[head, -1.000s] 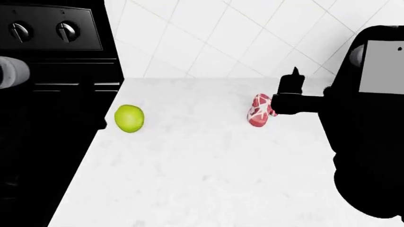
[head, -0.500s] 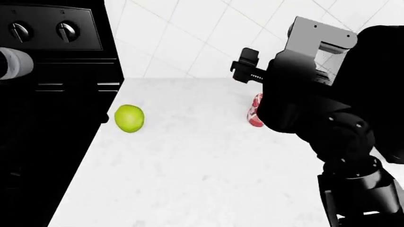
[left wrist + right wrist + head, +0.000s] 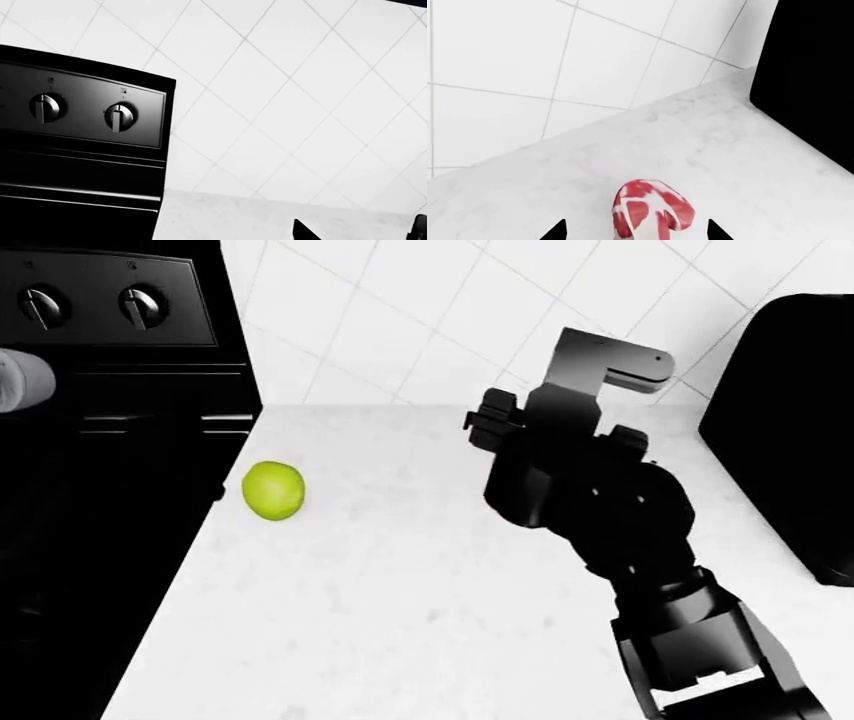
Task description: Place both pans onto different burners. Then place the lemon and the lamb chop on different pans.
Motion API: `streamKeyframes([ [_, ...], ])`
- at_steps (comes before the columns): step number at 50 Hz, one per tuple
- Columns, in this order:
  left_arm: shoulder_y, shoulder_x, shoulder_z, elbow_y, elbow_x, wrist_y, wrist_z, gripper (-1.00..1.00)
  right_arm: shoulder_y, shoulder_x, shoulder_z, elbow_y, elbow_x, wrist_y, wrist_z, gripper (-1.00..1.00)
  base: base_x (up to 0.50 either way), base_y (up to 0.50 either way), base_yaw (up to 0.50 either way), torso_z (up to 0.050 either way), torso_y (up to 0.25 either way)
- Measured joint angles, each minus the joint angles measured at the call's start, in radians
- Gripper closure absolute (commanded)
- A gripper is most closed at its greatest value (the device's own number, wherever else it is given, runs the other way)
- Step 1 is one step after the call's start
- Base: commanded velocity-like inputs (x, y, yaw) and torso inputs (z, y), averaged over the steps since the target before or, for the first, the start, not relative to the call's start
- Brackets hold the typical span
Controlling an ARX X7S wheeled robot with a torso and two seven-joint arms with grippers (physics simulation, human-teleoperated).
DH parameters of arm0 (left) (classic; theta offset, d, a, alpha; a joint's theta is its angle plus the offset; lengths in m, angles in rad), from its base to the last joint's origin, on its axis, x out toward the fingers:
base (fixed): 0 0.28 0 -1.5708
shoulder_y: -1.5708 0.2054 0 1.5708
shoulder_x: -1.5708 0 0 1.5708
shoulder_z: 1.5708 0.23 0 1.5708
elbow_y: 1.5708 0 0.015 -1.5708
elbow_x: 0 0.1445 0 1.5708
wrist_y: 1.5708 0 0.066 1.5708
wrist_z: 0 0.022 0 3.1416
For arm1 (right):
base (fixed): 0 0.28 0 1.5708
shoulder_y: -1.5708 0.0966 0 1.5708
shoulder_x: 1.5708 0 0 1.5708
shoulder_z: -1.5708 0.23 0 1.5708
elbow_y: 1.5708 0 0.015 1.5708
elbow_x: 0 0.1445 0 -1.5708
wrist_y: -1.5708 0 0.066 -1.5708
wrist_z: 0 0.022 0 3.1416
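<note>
The lemon (image 3: 274, 490) lies on the white counter near the stove's edge. The lamb chop (image 3: 651, 208) lies on the counter near the tiled wall; in the head view my right arm hides it. My right gripper (image 3: 636, 233) is open, with the chop between its two dark fingertips (image 3: 558, 232), and does not touch it. In the head view the right gripper (image 3: 483, 422) is over the back of the counter. My left gripper (image 3: 360, 231) is open and empty, facing the stove's control panel. Both pans and the burners are out of view.
The black stove (image 3: 120, 440) with two knobs (image 3: 120, 116) fills the left side. A large black appliance (image 3: 787, 440) stands on the counter at the right. The tiled wall (image 3: 441, 320) closes the back. The white counter (image 3: 400, 620) runs from the stove to the appliance.
My right arm has swung left, away from the black appliance, toward the middle of the counter, and now covers the lamb chop in the head view. The lemon has not moved.
</note>
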Motion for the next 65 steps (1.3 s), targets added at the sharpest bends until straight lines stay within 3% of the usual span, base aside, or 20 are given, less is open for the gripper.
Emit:
streamKeyframes([
  [26,0.029,0.004,-0.012,-0.010,0.017,0.018,0.033,-1.00,-0.018,-0.029,-0.076,0.120,-0.044,-0.016,-0.064,-1.00,0.00,0.00,0.00,0.000,0.000],
  [65,0.098,0.021,-0.017,-0.009,0.091,0.038,0.087,-1.00,0.043,-0.080,-0.133,0.489,-0.121,-0.157,-0.253,-1.00,0.00,0.00,0.00,0.000,0.000],
])
